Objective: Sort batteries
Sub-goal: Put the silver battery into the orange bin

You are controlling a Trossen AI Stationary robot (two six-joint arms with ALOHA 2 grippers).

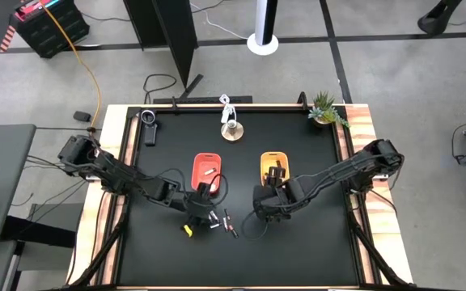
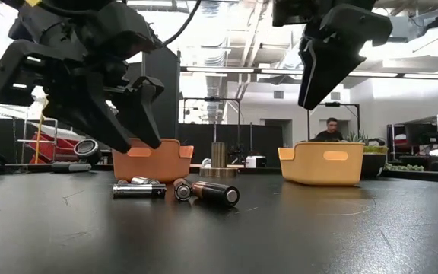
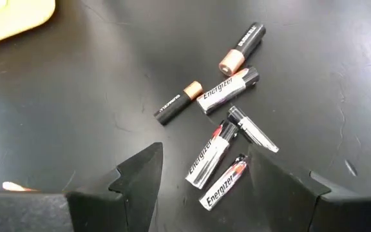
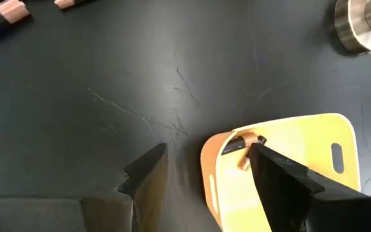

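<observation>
- Here, your left gripper [image 3: 201,171] hangs wide open and empty over six loose batteries [image 3: 219,135]: four silver-and-black, two black with copper ends.
- Your right gripper [image 4: 205,171] gapes empty above the yellow tray [image 4: 314,138], copper-tipped cells inside.

Dark jointed arms [image 1: 128,179] — black cabling

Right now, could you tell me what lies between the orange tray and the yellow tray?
Only bare black tabletop separates the orange tray and the yellow tray in the high view.
</observation>
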